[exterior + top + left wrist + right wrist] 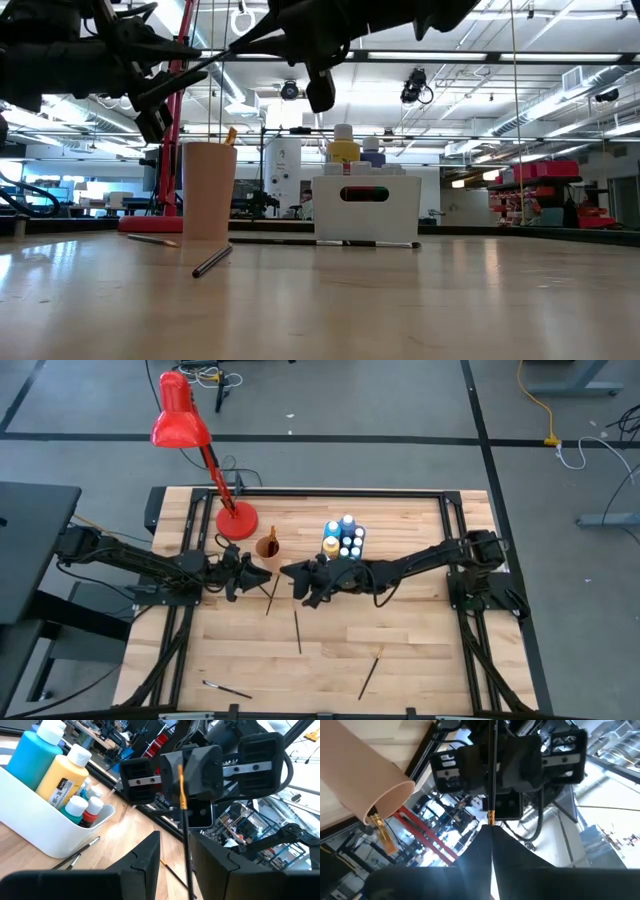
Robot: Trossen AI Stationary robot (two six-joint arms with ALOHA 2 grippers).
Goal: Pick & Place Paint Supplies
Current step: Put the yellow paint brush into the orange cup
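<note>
Several bottles already stand in the white caddy, and one brush pokes out of the tan cup, so I judge the job partly done. My two hands meet above the middle of the counter: my right hand is clamped shut on a thin dark brush, and my left hand stands part open around the same brush, its fingers on either side. Loose brushes are left lying near the front edge, well apart from the cup.
</note>
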